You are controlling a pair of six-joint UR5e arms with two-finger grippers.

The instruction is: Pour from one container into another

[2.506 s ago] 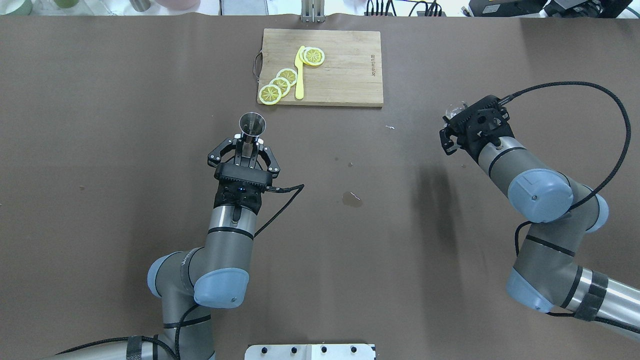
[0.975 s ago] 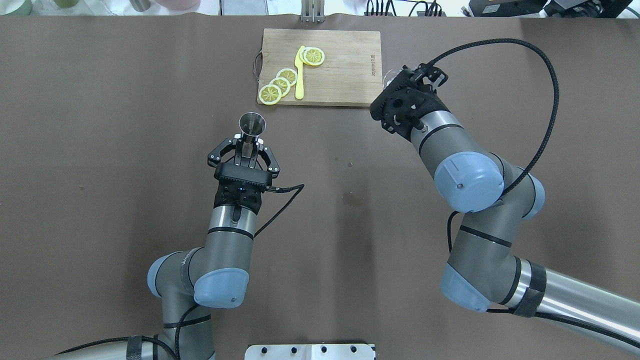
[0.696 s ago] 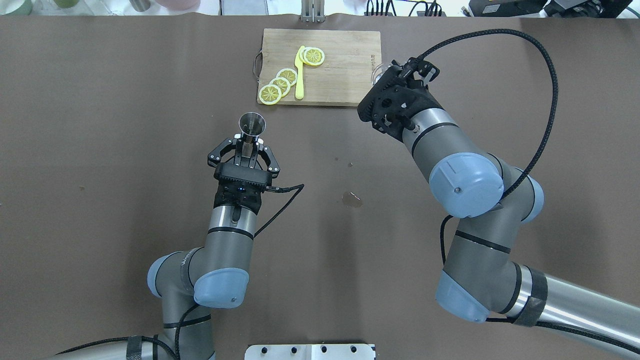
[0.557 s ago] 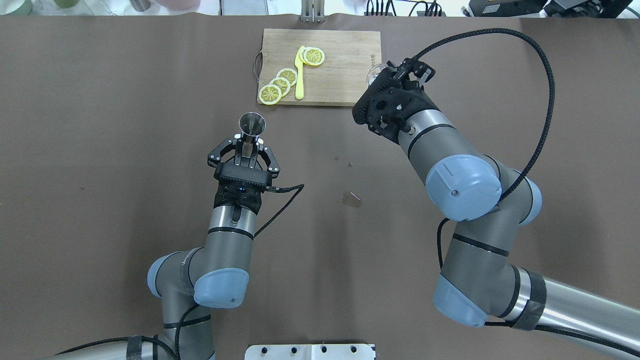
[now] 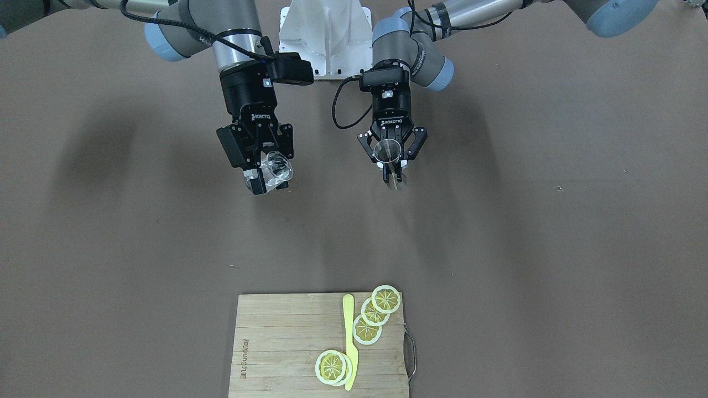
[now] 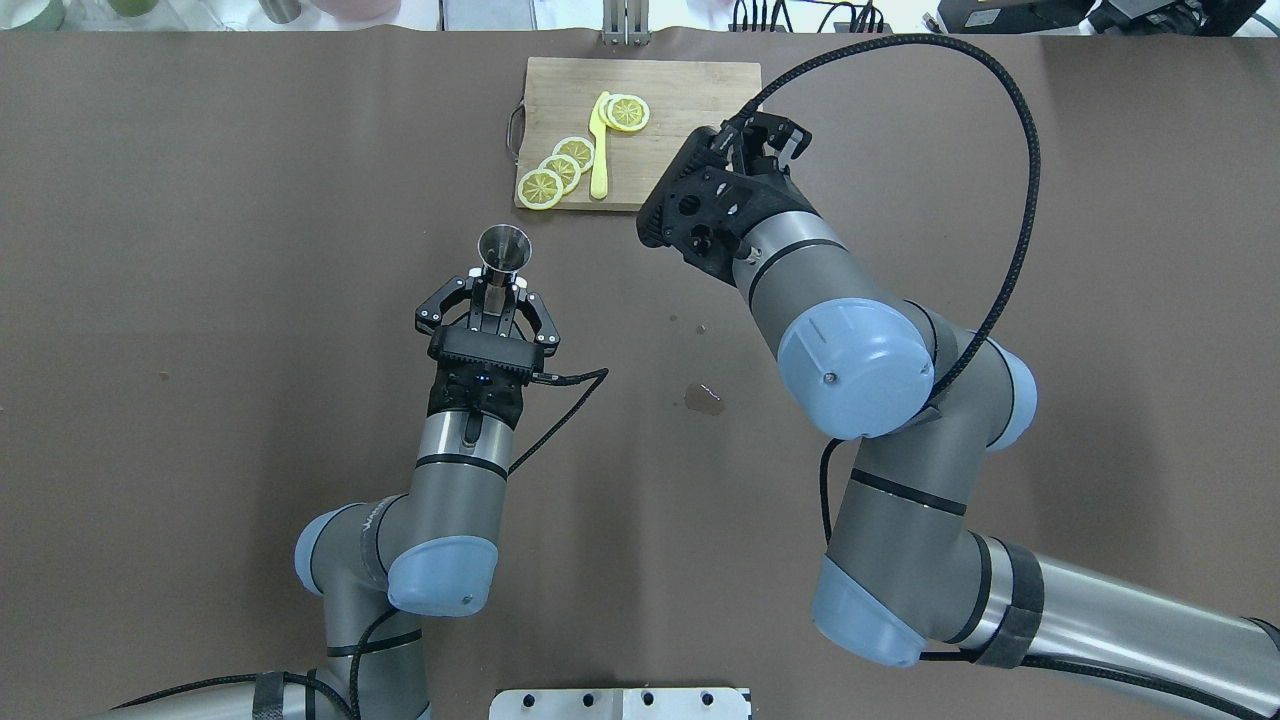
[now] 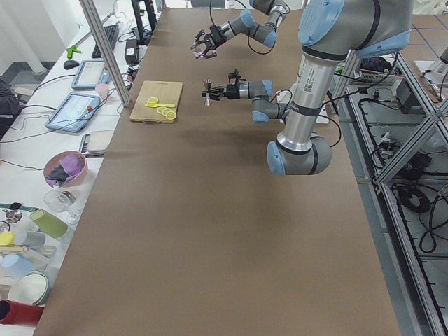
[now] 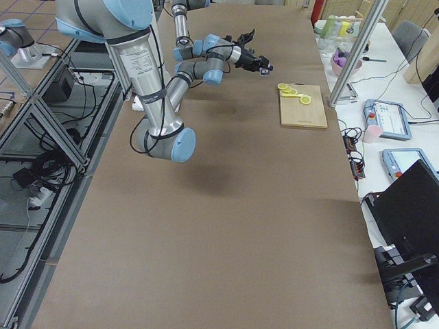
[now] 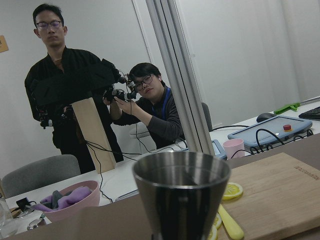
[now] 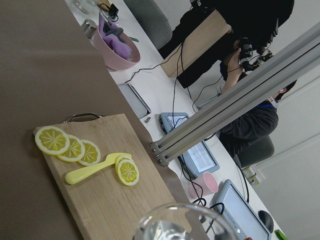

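Glass cup (image 5: 275, 167) and steel jigger (image 6: 504, 247), each in a gripper, well apart

Right gripper (image 5: 267, 176) is clenched on the small clear cup, carried high above the tabletop (image 5: 498, 232). Left gripper (image 6: 494, 292) grasps the jigger by its narrow waist, long axis upright, open cone facing up. The cup lies off to the robot's right of the jigger. Pouring likely calls for the right arm to bring the cup leftward until its lip sits over the cone, then tip. Whether the cup holds liquid cannot be told.
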